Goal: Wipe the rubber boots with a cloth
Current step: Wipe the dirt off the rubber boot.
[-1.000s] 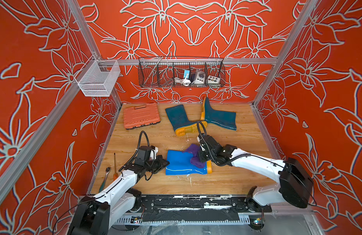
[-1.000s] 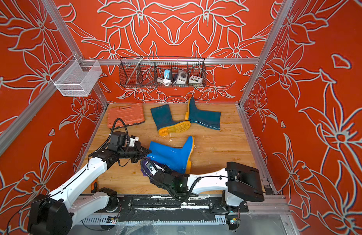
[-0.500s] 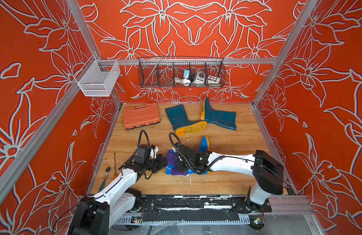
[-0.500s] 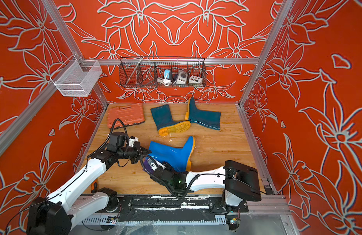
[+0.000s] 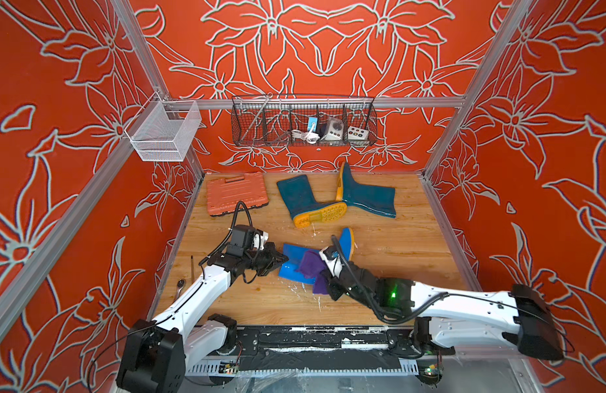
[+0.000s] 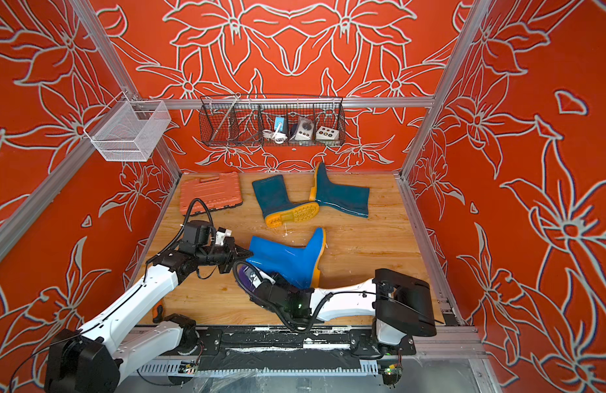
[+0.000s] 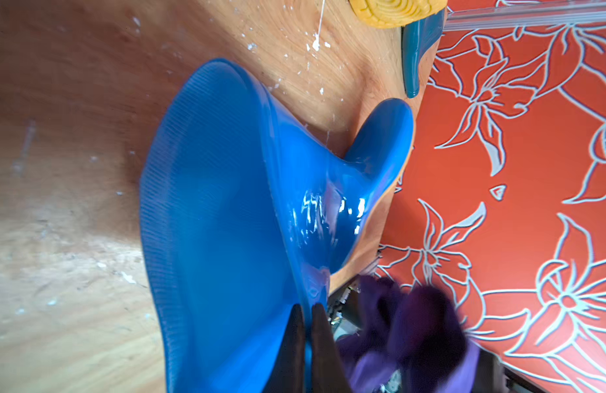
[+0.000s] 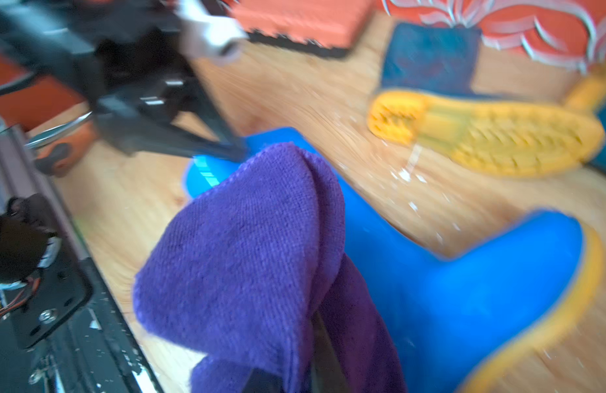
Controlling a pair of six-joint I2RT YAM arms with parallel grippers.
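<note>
The rubber boots all lie on their sides on the wooden table (image 5: 397, 258). The blue boot (image 6: 284, 260) is nearest the arms. One teal boot (image 5: 303, 199) and the other teal boot (image 5: 366, 197) lie close together toward the back wall.

The purple cloth (image 5: 310, 265) is draped over the blue boot's shaft and bunched in the right gripper (image 5: 322, 277), whose jaws are closed on it. The left gripper (image 7: 305, 340) has its jaws pressed together on the thin rim of the shaft opening, pinning the boot.

I judge the wipe to be under way on this shaft only. Its foot, its sole, its downward side and both teal boots are left to do. Nothing shows whether any surface is clean.

On the walls hang a black wire basket (image 5: 303, 122) holding small devices and a white mesh basket (image 5: 163, 131). The orange tool case (image 5: 235, 192) lies well apart. A screwdriver (image 5: 192, 268) and a ratchet (image 5: 180, 284) sit at the table's left edge. The left gripper itself covers the rim, and the teal boots lie beyond the blue one.
</note>
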